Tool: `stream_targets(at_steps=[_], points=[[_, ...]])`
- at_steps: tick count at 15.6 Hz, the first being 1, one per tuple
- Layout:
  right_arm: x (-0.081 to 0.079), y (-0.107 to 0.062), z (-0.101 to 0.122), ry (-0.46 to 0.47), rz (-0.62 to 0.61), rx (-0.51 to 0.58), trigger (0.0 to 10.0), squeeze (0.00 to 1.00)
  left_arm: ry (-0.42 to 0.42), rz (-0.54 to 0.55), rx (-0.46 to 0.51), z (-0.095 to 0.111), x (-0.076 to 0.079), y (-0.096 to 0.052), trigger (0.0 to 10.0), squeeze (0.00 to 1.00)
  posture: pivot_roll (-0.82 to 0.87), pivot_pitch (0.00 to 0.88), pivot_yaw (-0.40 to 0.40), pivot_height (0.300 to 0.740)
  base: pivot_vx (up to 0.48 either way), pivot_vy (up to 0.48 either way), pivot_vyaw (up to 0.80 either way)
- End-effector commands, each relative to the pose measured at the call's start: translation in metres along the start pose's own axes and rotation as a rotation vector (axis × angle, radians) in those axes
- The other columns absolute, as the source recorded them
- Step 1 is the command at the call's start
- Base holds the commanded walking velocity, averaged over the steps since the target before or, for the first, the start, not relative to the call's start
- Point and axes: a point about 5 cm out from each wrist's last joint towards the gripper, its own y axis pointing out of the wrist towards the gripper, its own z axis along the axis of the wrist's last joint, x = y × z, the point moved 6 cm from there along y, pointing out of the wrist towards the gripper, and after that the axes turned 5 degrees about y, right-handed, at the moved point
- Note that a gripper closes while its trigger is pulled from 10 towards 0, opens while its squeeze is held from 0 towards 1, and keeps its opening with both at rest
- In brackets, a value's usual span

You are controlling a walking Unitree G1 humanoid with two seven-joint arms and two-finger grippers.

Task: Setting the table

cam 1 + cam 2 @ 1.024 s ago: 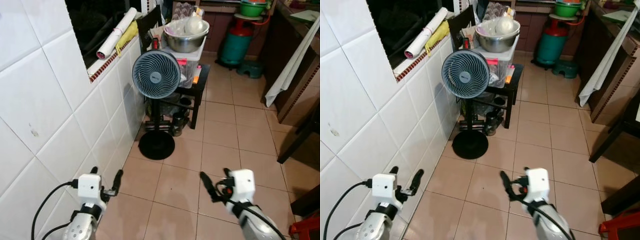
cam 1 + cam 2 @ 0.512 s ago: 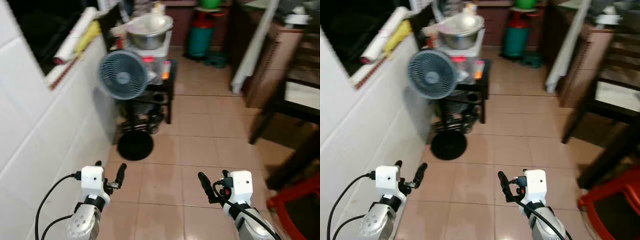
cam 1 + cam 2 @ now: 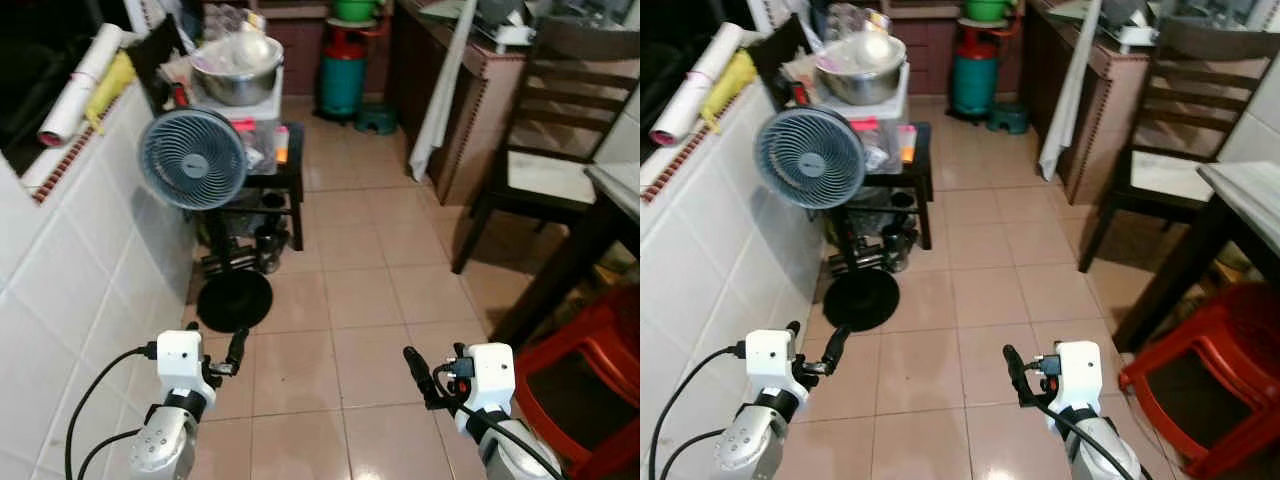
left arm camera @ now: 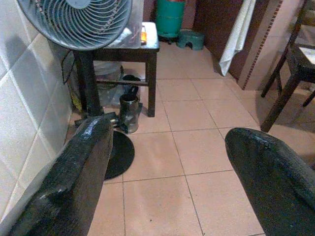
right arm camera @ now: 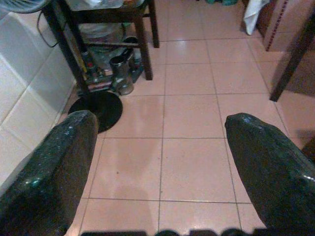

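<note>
A table corner (image 3: 618, 188) with a pale top and dark legs shows at the right edge, with a dark wooden chair (image 3: 545, 170) behind it. My left gripper (image 3: 214, 338) is held at table height over the floor tiles near the tiled wall, open and empty. My right gripper (image 3: 436, 356) is level with it, also open with nothing between its fingers. In the left wrist view the two black fingers (image 4: 83, 162) stand wide apart over bare tiles. The right wrist view shows its fingers (image 5: 266, 152) spread the same way.
A standing fan (image 3: 192, 158) stands by the white tiled wall (image 3: 70, 270), in front of a small black table carrying a metal bowl (image 3: 237, 75). A green gas cylinder (image 3: 343, 70) stands at the back. A white cloth (image 3: 440, 90) hangs from a counter. A red plastic stool (image 3: 590, 380) sits under the table corner.
The whole view has swung to the right, bringing the table corner, chair and red stool into sight. Both grippers keep the same open pose.
</note>
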Motion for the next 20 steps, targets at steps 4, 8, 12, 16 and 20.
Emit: stream_targets(at_steps=[4, 8, 12, 16, 20], points=[[-0.002, -0.001, 0.010, -0.001, -0.015, 0.033, 10.0, 0.00, -0.007, -0.023, 0.017, 0.009, -0.001, 0.004, 10.0, 0.00, 0.02, 0.000, 0.044, 0.740, 0.000, 0.000, -0.40], [0.001, -0.002, 0.009, -0.007, -0.036, 0.032, 10.0, 0.00, -0.032, -0.075, 0.024, 0.012, 0.008, 0.010, 10.0, 0.00, 0.00, 0.000, 0.062, 0.740, 0.203, 0.000, -0.80], [0.001, 0.002, 0.013, -0.014, -0.037, 0.041, 10.0, 0.00, -0.038, -0.099, 0.031, 0.014, 0.014, 0.016, 10.0, 0.00, -0.01, 0.000, 0.063, 0.740, 0.345, 0.000, -0.80], [-0.001, 0.002, 0.010, -0.013, -0.036, 0.032, 10.0, 0.00, -0.042, -0.112, 0.018, 0.008, 0.017, 0.012, 10.0, 0.00, -0.01, 0.000, 0.060, 0.740, 0.372, 0.000, -0.80], [-0.002, 0.003, 0.010, -0.008, -0.037, 0.033, 10.0, 0.00, -0.036, -0.119, 0.009, 0.006, 0.017, 0.012, 10.0, 0.00, -0.01, 0.000, 0.065, 0.740, 0.381, 0.000, -0.80]])
